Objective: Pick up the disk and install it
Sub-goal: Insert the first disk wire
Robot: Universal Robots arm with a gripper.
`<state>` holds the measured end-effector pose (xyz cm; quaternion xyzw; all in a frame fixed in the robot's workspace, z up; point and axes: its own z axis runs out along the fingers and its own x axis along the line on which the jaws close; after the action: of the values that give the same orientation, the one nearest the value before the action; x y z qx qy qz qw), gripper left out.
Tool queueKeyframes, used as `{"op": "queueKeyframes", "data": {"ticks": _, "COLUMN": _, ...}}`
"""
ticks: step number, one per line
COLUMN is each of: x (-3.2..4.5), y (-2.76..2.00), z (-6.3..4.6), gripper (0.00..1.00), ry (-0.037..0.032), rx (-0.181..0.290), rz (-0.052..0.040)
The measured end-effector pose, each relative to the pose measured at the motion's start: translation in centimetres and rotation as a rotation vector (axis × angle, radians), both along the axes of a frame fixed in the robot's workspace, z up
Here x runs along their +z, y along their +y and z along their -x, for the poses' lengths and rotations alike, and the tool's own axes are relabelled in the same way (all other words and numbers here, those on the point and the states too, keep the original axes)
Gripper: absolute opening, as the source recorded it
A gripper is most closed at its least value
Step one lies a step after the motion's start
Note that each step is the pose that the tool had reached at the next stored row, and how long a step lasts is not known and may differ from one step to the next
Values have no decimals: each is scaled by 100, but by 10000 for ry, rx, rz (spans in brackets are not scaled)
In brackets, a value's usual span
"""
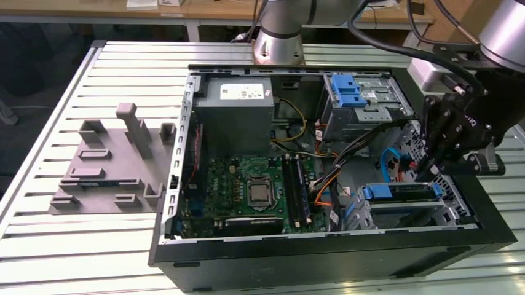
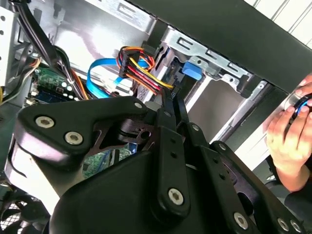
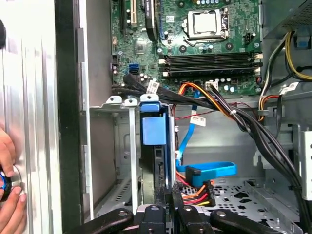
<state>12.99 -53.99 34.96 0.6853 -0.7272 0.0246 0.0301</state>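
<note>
Disk (image 1: 399,192) — seated in the drive cage (image 1: 447,212) at the near right corner of the open computer case (image 1: 328,255) on the tabletop (image 1: 74,246). Claw (image 1: 428,172) — directly above the disk's far edge; whether it grips cannot be told.

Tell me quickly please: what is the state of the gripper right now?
Gripper: down inside the computer case at the drive cage, above the disk; it is nearly shut.

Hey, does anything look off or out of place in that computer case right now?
One oddity: a person's hand rests against the table just outside the case wall, close to the working gripper. Inside, the disk stands upright in its bay; the cables hang loose but undamaged.
</note>
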Motion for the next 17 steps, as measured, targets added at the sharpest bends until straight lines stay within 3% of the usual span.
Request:
{"op": "queueKeyframes", "data": {"ticks": 3, "x": -7, "y": -20, "z": 25, "gripper": 16, "ry": -25, "rx": 25, "rz": -75}}
{"op": "queueKeyframes", "data": {"ticks": 8, "x": -25, "y": -41, "z": 46, "gripper": 16, "ry": -76, "rx": 59, "rz": -419}}
{"op": "queueKeyframes", "data": {"ticks": 13, "x": -64, "y": -90, "z": 48, "gripper": 16, "ry": -94, "rx": 73, "rz": -499}}
{"op": "queueKeyframes", "data": {"ticks": 17, "x": -83, "y": -99, "z": 48, "gripper": 16, "ry": -99, "rx": 73, "rz": -649}}
